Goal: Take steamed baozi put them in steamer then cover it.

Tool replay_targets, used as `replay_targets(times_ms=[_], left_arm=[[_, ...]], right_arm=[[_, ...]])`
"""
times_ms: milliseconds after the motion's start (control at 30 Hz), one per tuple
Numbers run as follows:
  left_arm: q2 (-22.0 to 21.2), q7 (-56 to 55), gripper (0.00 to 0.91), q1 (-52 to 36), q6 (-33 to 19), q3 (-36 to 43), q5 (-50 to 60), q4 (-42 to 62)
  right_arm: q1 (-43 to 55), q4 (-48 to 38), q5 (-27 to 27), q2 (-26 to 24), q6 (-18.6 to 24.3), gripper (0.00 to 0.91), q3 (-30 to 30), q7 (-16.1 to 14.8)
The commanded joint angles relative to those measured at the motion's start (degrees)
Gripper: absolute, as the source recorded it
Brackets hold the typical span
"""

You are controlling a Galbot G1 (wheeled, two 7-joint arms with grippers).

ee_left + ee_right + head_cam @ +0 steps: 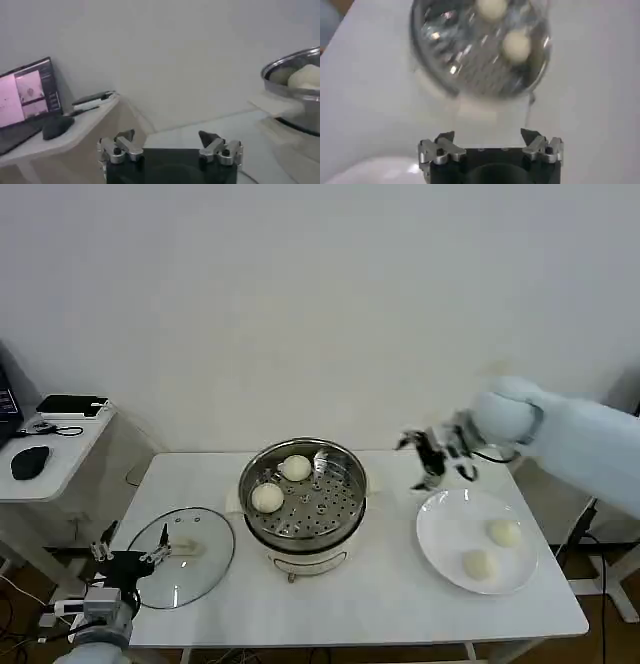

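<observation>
The right hand [436,458] hangs open and empty between steamer [302,496] and plate [440,546] — two baozi [267,497] sit in the steamer, two remain on the plate. Left hand [128,558], open, waits beside the glass lid [200,569] — covering remains.

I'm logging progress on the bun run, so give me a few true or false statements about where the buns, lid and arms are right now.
1. Two baozi sit inside the steamer. True.
2. The white plate holds three buns. False: it holds two.
3. The glass lid covers the steamer. False: it lies flat on the table, to the steamer's left.
4. The right end effector is open and carries nothing, between steamer and plate. True.
5. The left end effector is gripping a bun. False: it is open and holds nothing, at the table's left edge by the lid.
</observation>
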Motion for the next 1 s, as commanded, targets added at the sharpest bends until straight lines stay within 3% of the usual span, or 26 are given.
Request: replay_targets(times_ms=[33, 333, 433, 500, 1000], left_arm=[[0.08, 0.04, 0.907, -0.13, 0.16, 0.68, 0.12, 0.29], [-0.49, 0.12, 0.907, -0.28, 0.25, 2.02, 1.08, 1.20], [-0.56, 0.09, 0.907, -0.33, 0.36, 2.14, 1.12, 1.35], [-0.41, -0.01, 0.907, -0.24, 0.54, 2.15, 1.03, 1.45], [-0.67, 0.07, 0.907, 0.73, 0.57, 1.32, 1.52, 0.62]], right_arm=[[-16.74, 3.98, -9.62, -16.53, 4.27, 0.907, 6.59, -2.14], [-24.40, 3.47, -8.00, -17.43, 2.58, 0.907, 8.08, -2.33], [-30.46, 2.89, -8.22, -16.79, 2.23, 0.907, 14.52, -2.17], [-31.40, 2.57, -8.22, -16.05, 1.80, 0.907, 15.21, -1.73], [-32.71, -8.52, -9.51, -5.67, 1.15, 0.907, 18.38, 0.95]])
